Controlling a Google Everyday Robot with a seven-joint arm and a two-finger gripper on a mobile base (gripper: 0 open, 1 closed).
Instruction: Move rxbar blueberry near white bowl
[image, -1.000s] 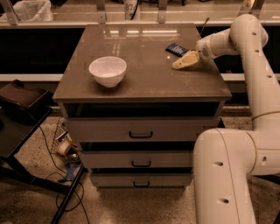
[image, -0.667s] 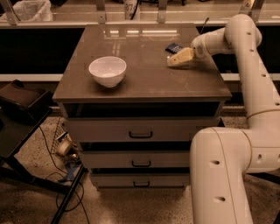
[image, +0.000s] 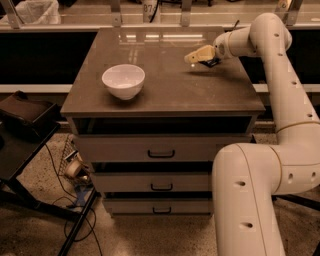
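Note:
The white bowl (image: 123, 80) stands on the left part of the brown cabinet top (image: 165, 92), near its front edge. My gripper (image: 196, 56) is low over the far right part of the top, reaching in from the right. The rxbar blueberry is almost wholly hidden under the gripper; only a dark sliver (image: 212, 63) shows at its right side. I cannot tell whether the gripper touches or holds the bar. The bowl is well to the left of the gripper and nearer the front.
The cabinet has three drawers (image: 161, 150) below the top. A black stand (image: 25, 120) is at the left, with cables and clutter (image: 75, 170) on the floor. A ledge with posts (image: 150, 17) runs behind the cabinet. My arm's white lower link (image: 250, 200) fills the right foreground.
My gripper has moved left and away from the front edge, coming over the dark blue bar, which lay in plain view just beyond it before. The bowl has not moved.

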